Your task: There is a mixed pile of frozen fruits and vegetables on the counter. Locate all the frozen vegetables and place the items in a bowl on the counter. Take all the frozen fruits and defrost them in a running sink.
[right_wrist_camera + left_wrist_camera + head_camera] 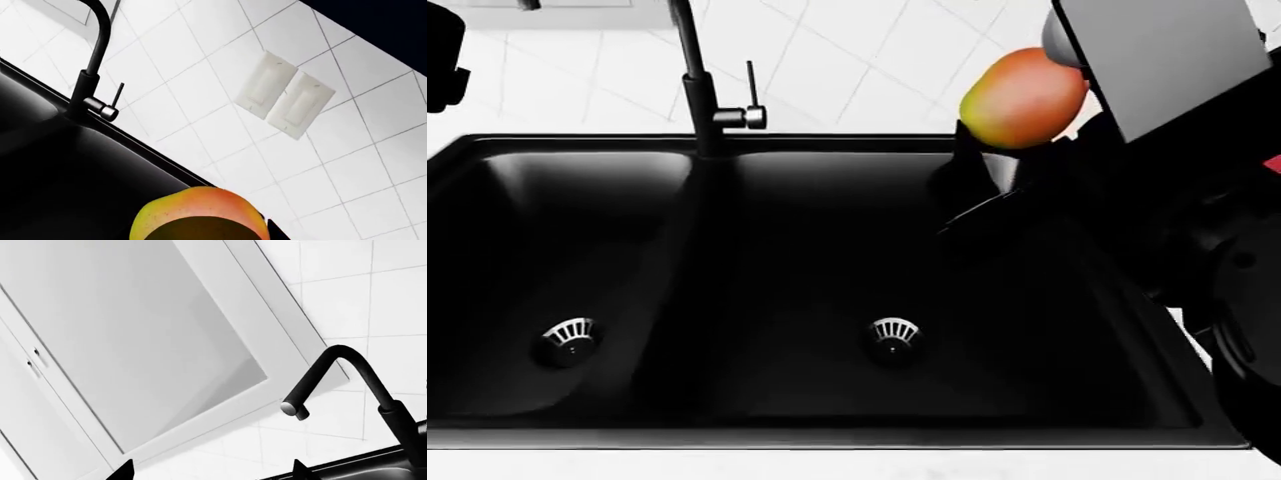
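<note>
Right tool (994, 175) grasping mango (1024, 98) above sink (827, 150); faucet (694, 75) well apart; left tool state untellable.

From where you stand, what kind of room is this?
Most likely a kitchen: a black double-basin sink with a tall faucet, a white tiled wall behind it, and white cabinet doors. The right end effector holds a mango-like fruit.

Black double-basin sink (827, 150) filling the frame; tall faucet (698, 90) at its back rim; red-orange-yellow mango (1024, 98) gripped by right gripper (981, 165) above the sink's right basin, near that rim.
</note>
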